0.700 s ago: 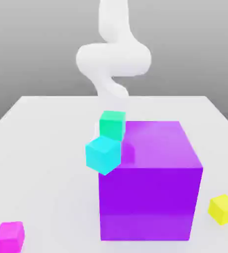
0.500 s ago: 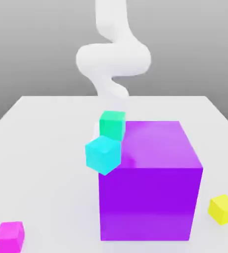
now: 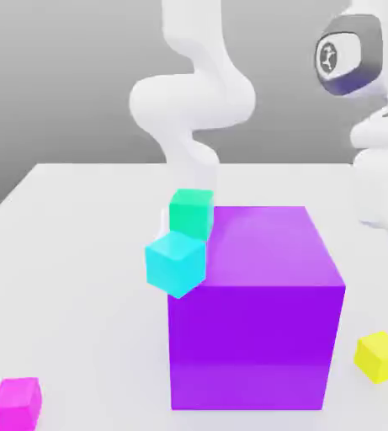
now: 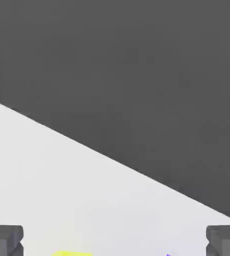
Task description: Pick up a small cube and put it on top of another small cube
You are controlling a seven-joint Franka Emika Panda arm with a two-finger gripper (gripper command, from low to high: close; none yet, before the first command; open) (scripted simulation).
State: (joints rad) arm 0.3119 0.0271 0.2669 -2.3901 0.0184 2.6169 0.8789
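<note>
The small yellow cube [image 3: 380, 356] rests on the white table [image 3: 71, 252] at the exterior view's right, near the front and beside the big purple cube [image 3: 256, 307]. The arm's hand [image 3: 380, 172] hangs well above the table at that same right side, higher than the purple cube's top. In the hand view my gripper [image 4: 114, 241] is open, its two grey fingertips [image 4: 6, 239] far apart with nothing between them. A thin strip of the yellow cube [image 4: 71, 253] shows at that picture's edge between the fingertips.
A cyan small cube [image 3: 175, 263] sits tilted at the purple cube's upper left corner, with a green cube [image 3: 190, 210] just behind it. A magenta small cube [image 3: 16, 402] lies at the front left. The white arm's base [image 3: 188, 101] rises from the table behind the cubes.
The arm's wrist and hand have swung into the exterior view at its right side. None of the cubes has moved.
</note>
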